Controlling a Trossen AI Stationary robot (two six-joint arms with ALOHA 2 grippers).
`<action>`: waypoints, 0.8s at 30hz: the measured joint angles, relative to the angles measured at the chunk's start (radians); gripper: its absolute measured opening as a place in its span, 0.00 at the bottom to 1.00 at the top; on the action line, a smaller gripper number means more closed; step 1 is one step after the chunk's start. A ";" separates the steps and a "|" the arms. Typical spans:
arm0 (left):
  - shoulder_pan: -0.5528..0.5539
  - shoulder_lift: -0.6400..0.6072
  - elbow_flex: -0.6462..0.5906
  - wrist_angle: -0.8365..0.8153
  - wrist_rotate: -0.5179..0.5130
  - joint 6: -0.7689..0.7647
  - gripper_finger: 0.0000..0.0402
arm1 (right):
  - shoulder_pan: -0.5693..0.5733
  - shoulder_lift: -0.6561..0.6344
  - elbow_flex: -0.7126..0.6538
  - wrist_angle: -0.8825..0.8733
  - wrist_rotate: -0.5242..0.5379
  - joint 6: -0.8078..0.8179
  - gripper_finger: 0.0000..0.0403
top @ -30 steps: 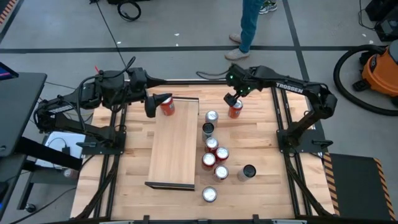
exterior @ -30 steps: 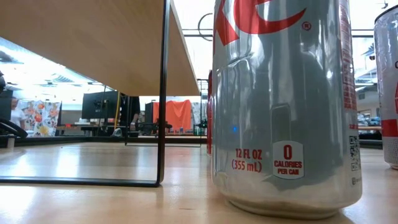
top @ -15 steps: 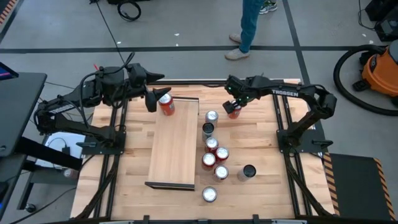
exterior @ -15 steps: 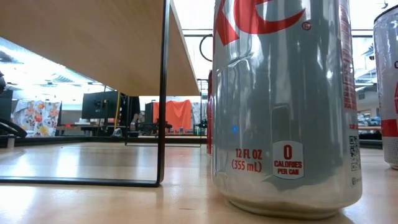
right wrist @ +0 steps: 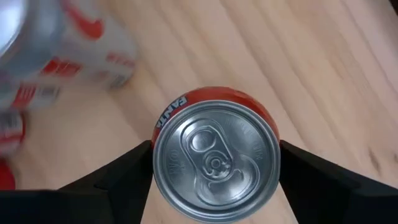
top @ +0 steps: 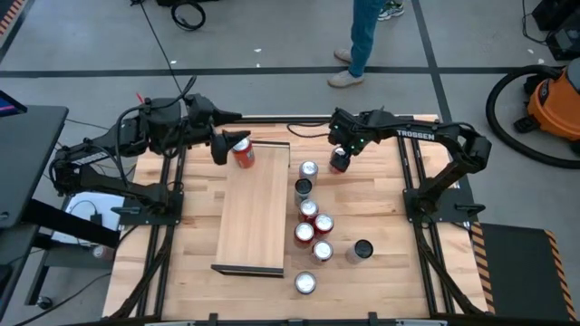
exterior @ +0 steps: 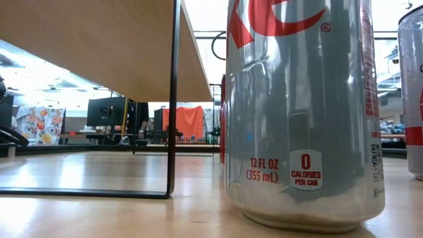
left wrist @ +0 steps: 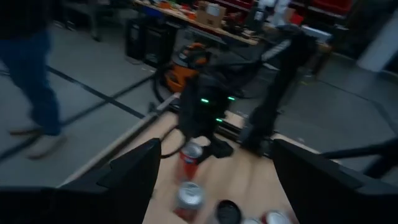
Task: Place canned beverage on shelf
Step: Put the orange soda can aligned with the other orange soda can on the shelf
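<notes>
High cam looks straight down on the whole table [top: 199,244]. Low cam sits at tabletop height, jammed against a can [exterior: 301,112]. Right wrist cam stares down, close, on an orange can [right wrist: 214,155] that the high cam also sees.

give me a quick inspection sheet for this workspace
surface: planked wooden tabletop, upright cans only
job's things: pale flat wooden shelf; red can at its far end; orange-red can right of the shelf
clutter: row of six silver-topped cans, two dark-topped cans
grippers: left gripper beside the red can; right gripper, fingers flanking the orange-red can
cables: black cable on floor
surroundings: person's legs, orange vacuum
</notes>
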 joint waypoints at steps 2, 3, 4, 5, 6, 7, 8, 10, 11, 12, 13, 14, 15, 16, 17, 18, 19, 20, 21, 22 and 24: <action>-0.017 0.007 0.000 0.001 0.023 -0.025 0.79 | 0.000 0.001 0.008 -0.013 -0.016 -0.076 0.78; -0.026 0.009 0.000 -0.003 0.024 -0.043 0.79 | 0.000 0.004 0.017 -0.028 -0.023 -0.103 0.78; -0.035 0.010 -0.001 -0.005 0.025 -0.054 0.79 | 0.001 0.004 0.027 -0.041 -0.026 -0.123 0.78; -0.046 0.008 -0.001 -0.001 0.025 -0.068 0.79 | 0.004 0.004 0.041 -0.044 -0.027 -0.138 0.78; -0.054 0.009 0.000 0.002 0.024 -0.076 0.79 | 0.007 0.003 0.054 -0.042 -0.025 -0.151 0.78; -0.062 0.010 0.000 0.002 0.024 -0.085 0.79 | 0.010 0.003 0.066 -0.036 -0.020 -0.159 0.78; -0.068 0.011 0.000 0.001 0.024 -0.095 0.79 | 0.011 0.003 0.075 -0.034 -0.018 -0.165 0.78; -0.077 0.014 0.000 -0.002 0.022 -0.109 0.79 | 0.017 0.003 0.090 -0.050 -0.018 -0.175 0.78; -0.080 0.014 0.000 -0.002 0.021 -0.116 0.79 | 0.019 0.003 0.102 -0.058 -0.017 -0.179 0.78; -0.082 0.015 0.000 0.001 0.021 -0.122 0.79 | 0.021 0.003 0.118 -0.067 -0.017 -0.180 0.78; -0.082 0.017 0.001 0.001 0.021 -0.131 0.79 | 0.023 0.003 0.139 -0.077 -0.017 -0.181 0.78; -0.082 0.020 0.001 -0.001 0.021 -0.141 0.79 | 0.026 0.003 0.163 -0.091 -0.017 -0.178 0.78; -0.082 0.021 0.000 -0.009 0.021 -0.146 0.79 | 0.030 0.003 0.188 -0.112 -0.017 -0.171 0.78; -0.082 0.021 -0.001 -0.013 0.021 -0.150 0.79 | 0.034 0.003 0.213 -0.134 -0.016 -0.163 0.78; -0.082 0.021 -0.001 -0.014 0.021 -0.153 0.79 | 0.040 0.003 0.241 -0.158 -0.015 -0.159 0.78; -0.082 0.020 -0.001 -0.011 0.021 -0.153 0.79 | 0.046 0.003 0.271 -0.175 -0.014 -0.156 0.78; -0.082 0.020 -0.001 -0.010 0.021 -0.153 0.79 | 0.054 0.003 0.300 -0.185 -0.014 -0.155 0.78; -0.082 0.020 -0.001 -0.011 0.021 -0.154 0.79 | 0.062 0.002 0.326 -0.190 -0.014 -0.151 0.78; -0.082 0.022 -0.001 -0.013 0.021 -0.154 0.79 | 0.070 0.002 0.350 -0.195 -0.014 -0.144 0.78; -0.082 0.025 -0.001 -0.012 0.021 -0.154 0.79 | 0.078 0.002 0.371 -0.203 -0.014 -0.132 0.78; -0.081 0.026 -0.001 -0.027 0.030 -0.161 0.79 | 0.095 0.002 0.409 -0.224 -0.015 -0.109 0.78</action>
